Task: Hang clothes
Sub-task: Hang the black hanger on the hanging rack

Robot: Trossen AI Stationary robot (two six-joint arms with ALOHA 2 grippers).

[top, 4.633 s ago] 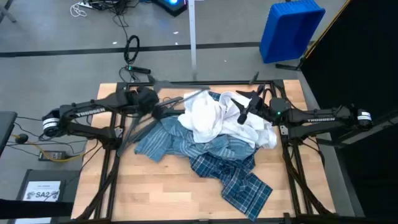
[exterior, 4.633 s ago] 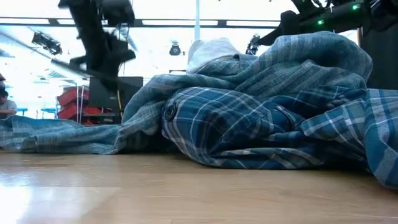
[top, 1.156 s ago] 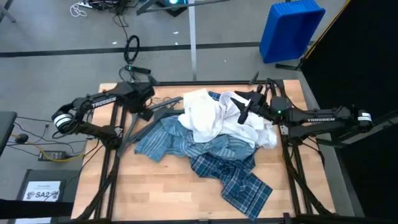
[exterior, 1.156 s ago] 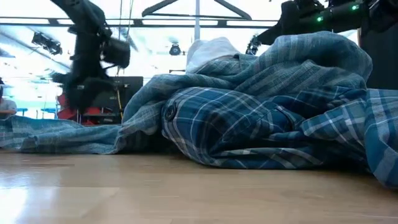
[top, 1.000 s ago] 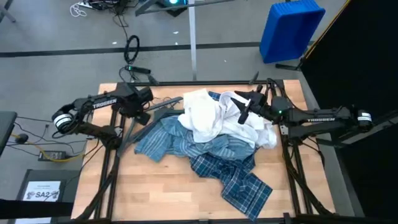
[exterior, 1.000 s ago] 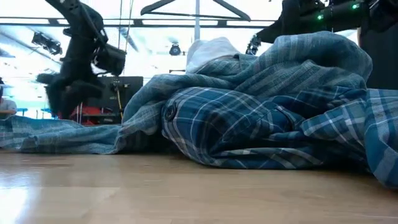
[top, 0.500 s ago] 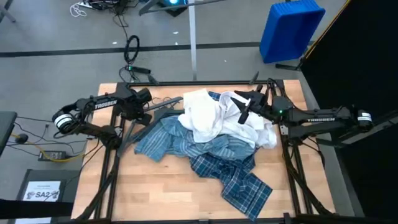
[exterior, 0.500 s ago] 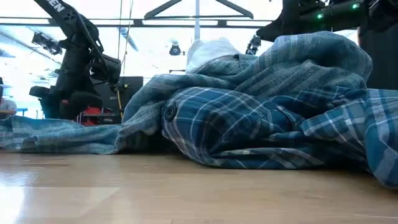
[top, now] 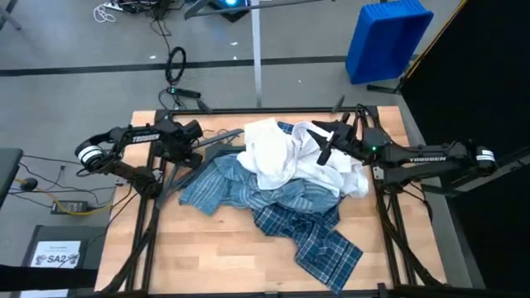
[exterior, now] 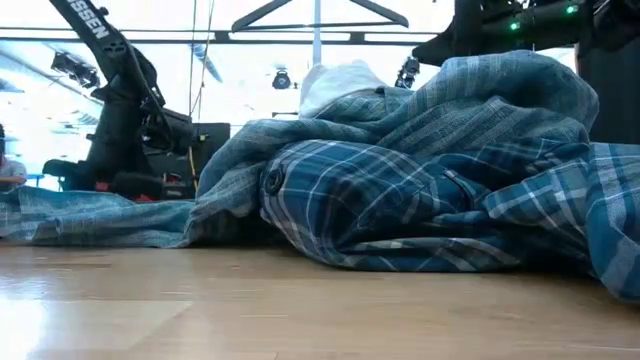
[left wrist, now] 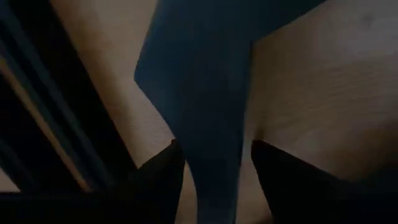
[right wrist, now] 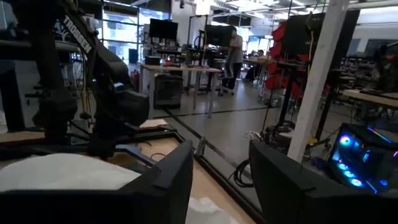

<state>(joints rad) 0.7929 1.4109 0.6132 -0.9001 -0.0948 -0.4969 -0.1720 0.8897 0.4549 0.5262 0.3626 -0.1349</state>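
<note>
On the wooden table (top: 224,257) the three shirts (top: 281,186) lie heaped and unhung, the left gripper (top: 186,151) low with fingers parted around a dark hanger (left wrist: 205,93), the right gripper (top: 321,142) open, empty, above the pile.

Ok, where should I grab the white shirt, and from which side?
Probably the bunched ridge of the white shirt, from straight above. It tops the pile, over the striped shirt and plaid shirt, so nothing pins it. The right gripper hangs open at its right edge; the left gripper is down at the table's left.
</note>
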